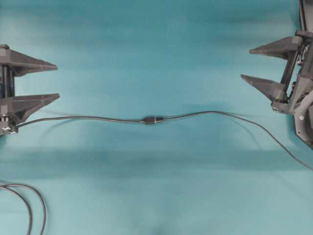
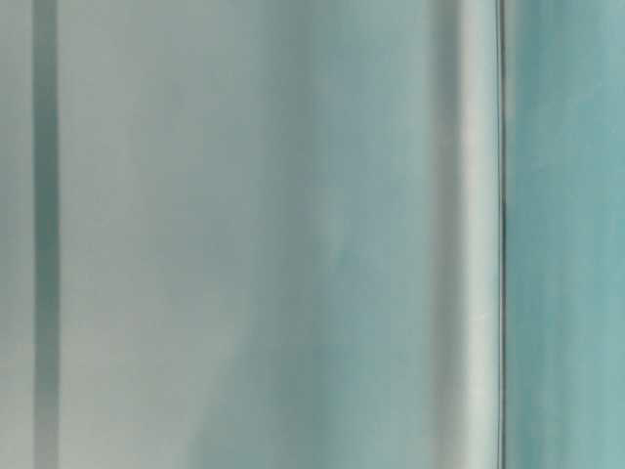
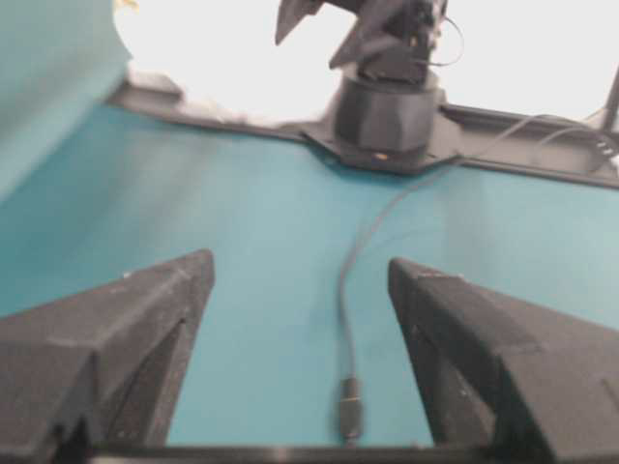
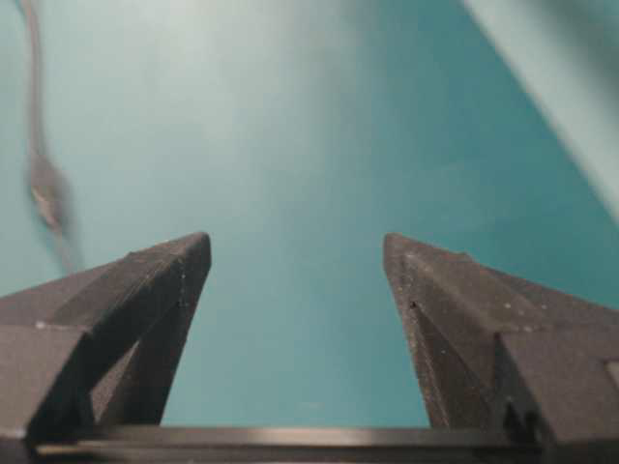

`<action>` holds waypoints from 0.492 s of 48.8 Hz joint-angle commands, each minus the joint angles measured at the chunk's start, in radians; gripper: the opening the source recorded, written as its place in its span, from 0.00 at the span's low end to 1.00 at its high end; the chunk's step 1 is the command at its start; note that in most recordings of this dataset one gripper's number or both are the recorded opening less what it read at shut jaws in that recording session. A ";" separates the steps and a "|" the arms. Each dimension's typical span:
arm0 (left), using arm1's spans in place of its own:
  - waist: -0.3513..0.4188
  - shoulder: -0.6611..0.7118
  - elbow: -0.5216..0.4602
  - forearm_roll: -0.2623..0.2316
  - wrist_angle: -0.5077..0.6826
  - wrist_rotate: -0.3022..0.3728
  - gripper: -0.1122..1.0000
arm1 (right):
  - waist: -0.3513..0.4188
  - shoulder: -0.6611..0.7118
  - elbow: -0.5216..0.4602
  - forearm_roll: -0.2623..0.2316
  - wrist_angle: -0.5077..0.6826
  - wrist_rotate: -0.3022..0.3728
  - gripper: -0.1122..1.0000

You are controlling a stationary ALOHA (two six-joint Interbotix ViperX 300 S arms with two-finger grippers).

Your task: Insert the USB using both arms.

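Observation:
The USB [image 1: 153, 119] lies mid-table, joined end to end with the socket of the other grey cable, so no silver tip shows. Thin cables run from the joint towards both arms. My left gripper [image 1: 58, 81] stands open at the left edge, far from the joint and holding nothing. Over at the right edge my right gripper [image 1: 245, 63] is also open and empty. In the left wrist view the joined USB [image 3: 349, 406] lies on the cloth between the spread fingers of the left gripper [image 3: 300, 261], untouched. The right gripper [image 4: 296, 237] frames bare cloth, with the USB [image 4: 45, 188] blurred at far left.
A loop of spare cable [image 1: 30, 208] lies at the near left corner. The right arm's base [image 3: 387, 106] stands at the far table edge in the left wrist view. The table-level view is a blur of teal and grey.

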 commanded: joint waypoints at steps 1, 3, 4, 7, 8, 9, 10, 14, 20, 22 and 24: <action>-0.003 -0.014 0.006 0.005 -0.020 0.048 0.93 | -0.002 0.003 -0.006 -0.008 -0.008 -0.077 0.82; -0.005 -0.021 0.017 0.003 -0.025 0.057 0.93 | -0.002 0.003 -0.005 -0.008 -0.008 -0.101 0.82; -0.003 -0.026 0.020 0.003 -0.026 0.058 0.93 | -0.002 0.002 -0.003 -0.008 -0.008 -0.104 0.82; -0.003 -0.037 0.034 0.005 -0.031 0.058 0.93 | -0.008 0.003 0.005 -0.005 -0.009 -0.095 0.82; -0.003 -0.041 0.041 0.005 -0.034 0.058 0.93 | -0.009 0.002 0.006 -0.003 -0.011 -0.087 0.82; -0.003 -0.044 0.046 0.005 -0.035 0.058 0.93 | -0.012 0.000 0.011 -0.002 -0.017 -0.078 0.82; -0.003 -0.049 0.051 0.003 -0.037 0.058 0.93 | -0.014 -0.003 0.020 0.000 -0.021 -0.063 0.82; -0.003 -0.066 0.069 0.003 -0.038 0.058 0.93 | -0.015 -0.011 0.043 0.000 -0.035 -0.017 0.83; 0.000 -0.087 0.087 0.003 -0.038 0.058 0.93 | -0.023 -0.034 0.069 0.000 -0.034 0.005 0.85; 0.003 -0.095 0.094 0.003 -0.040 0.058 0.93 | -0.031 -0.041 0.075 0.000 -0.034 0.003 0.85; 0.005 -0.098 0.098 0.005 -0.040 0.058 0.92 | -0.048 -0.052 0.078 0.000 -0.032 0.003 0.85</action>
